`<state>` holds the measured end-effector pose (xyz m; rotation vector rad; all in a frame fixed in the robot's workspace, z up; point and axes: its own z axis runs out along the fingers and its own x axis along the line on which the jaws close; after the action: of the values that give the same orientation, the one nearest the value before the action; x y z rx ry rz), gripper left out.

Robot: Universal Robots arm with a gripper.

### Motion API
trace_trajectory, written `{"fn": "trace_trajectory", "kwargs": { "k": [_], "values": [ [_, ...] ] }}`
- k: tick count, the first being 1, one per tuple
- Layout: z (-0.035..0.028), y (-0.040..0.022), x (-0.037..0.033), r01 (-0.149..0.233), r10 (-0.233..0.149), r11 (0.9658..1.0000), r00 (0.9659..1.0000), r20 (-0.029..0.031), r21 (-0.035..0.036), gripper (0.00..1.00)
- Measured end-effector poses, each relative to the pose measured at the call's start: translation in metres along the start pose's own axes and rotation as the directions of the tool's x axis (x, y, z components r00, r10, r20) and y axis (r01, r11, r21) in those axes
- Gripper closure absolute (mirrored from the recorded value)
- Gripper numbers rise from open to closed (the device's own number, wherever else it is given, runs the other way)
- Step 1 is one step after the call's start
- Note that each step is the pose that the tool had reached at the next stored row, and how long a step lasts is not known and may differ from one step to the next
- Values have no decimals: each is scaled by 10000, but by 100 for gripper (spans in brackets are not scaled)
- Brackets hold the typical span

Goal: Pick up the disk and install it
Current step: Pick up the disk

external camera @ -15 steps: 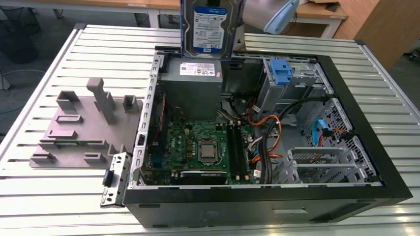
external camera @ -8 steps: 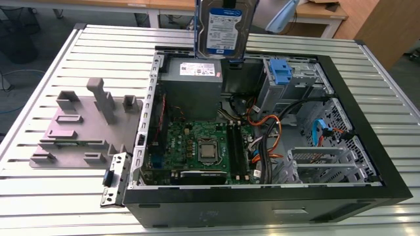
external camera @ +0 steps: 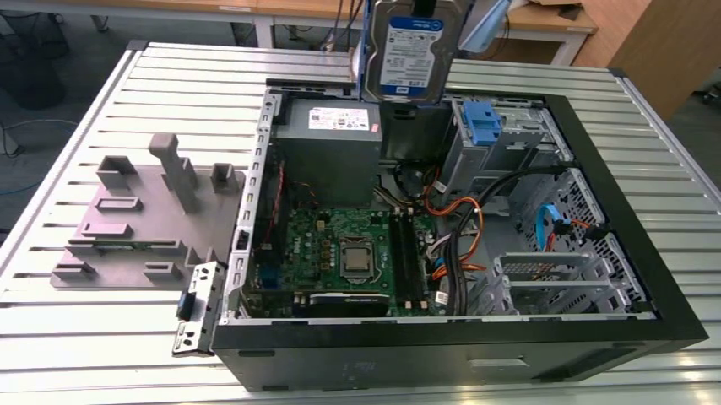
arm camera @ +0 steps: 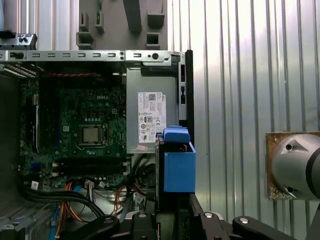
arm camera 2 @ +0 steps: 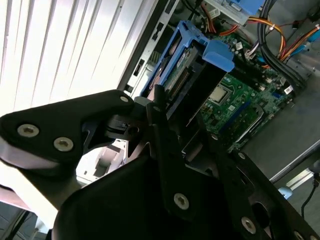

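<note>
starting at the exterior view's left, a grey fixture plate (external camera: 135, 219) lies flat on the slatted metal table (external camera: 90, 337), just outside the computer case (external camera: 451, 354). moving on, the case lies on its side with the panel off. inside it the green motherboard (external camera: 338, 245) shows, with the processor (external camera: 358, 257) near its middle. at the case's far end sits the grey power supply (external camera: 329, 135) with a white sticker.

and there's the disk (external camera: 411, 51), up in the air above the case's far edge, just right of the power supply. it stands on edge with its white-and-blue label facing the camera. its top runs off the frame, so what carries it is cut off there.

in the second wrist view the gripper (arm camera 2: 180, 112) is clamped on the disk, black fingers (arm camera 2: 162, 130) pressed to its sides, though the linkage hides most of the drive's body. the blue carrier rails (arm camera: 179, 170) show edge-on in the first wrist view, with the disk hanging over the case's wall beside the power supply.

further right inside the case, a blue bracket (external camera: 481, 122) sits in the drive bay. orange and black cables (external camera: 468, 211) tangle beside the motherboard, and a perforated metal cage (external camera: 563, 278) takes the case's right end. the bay's depth is hard to make out behind the cables.
</note>
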<state>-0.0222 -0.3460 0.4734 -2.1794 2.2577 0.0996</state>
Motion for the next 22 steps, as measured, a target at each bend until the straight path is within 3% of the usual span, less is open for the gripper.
{"fn": "trace_trajectory", "kwargs": {
  "k": [8, 12, 22],
  "values": [
    [5, -130, -5, 1, -1, 10000, 10000, -1, 0, 65],
    [8, -152, 11, 1, -1, 10000, 10000, -1, 0, 65],
    [4, -161, 179, -2, 2, 10000, 10000, 0, 0, 65]
  ]
}}
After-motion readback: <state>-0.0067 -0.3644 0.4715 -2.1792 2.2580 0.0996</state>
